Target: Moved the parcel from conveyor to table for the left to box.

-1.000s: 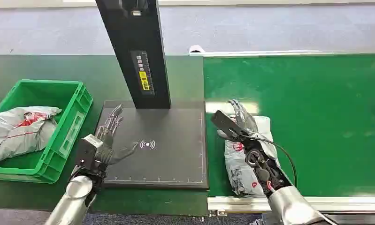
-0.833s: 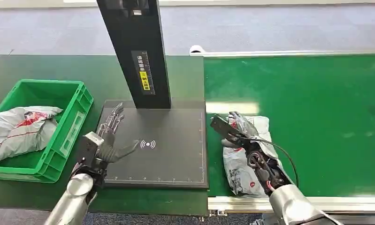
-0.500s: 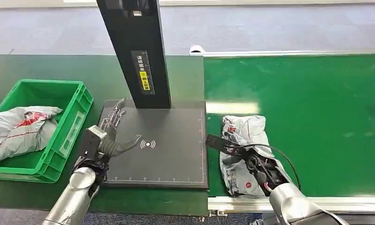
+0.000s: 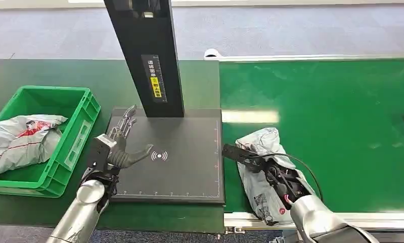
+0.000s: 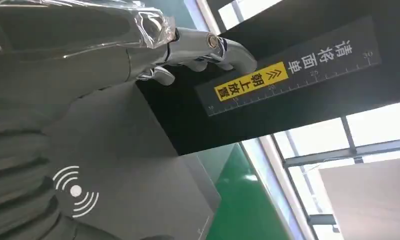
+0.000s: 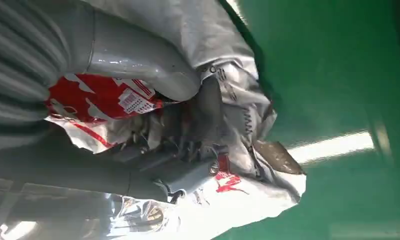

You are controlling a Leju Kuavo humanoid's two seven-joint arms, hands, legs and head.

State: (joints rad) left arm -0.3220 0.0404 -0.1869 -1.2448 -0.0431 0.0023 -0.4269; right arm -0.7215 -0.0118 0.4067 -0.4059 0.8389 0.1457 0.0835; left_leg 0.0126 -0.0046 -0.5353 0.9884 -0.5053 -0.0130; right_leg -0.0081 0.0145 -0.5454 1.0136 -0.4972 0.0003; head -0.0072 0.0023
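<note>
Right hand (image 4: 270,169) grips parcel (image 4: 263,147); left hand (image 4: 116,147) spread open.

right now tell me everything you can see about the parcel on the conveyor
The parcel is a soft, crumpled grey-white plastic mailer bag with red and dark print and a barcode patch. It lies on the green conveyor belt near its front edge, beside the black scanner pad. The right robot hand grips it, fingers dug into its bunched folds.

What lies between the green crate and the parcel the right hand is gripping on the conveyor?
In the head view, the black scanner pad with its upright column lies between the green crate and the parcel; the open left hand hovers over the pad's near-left part.
</note>
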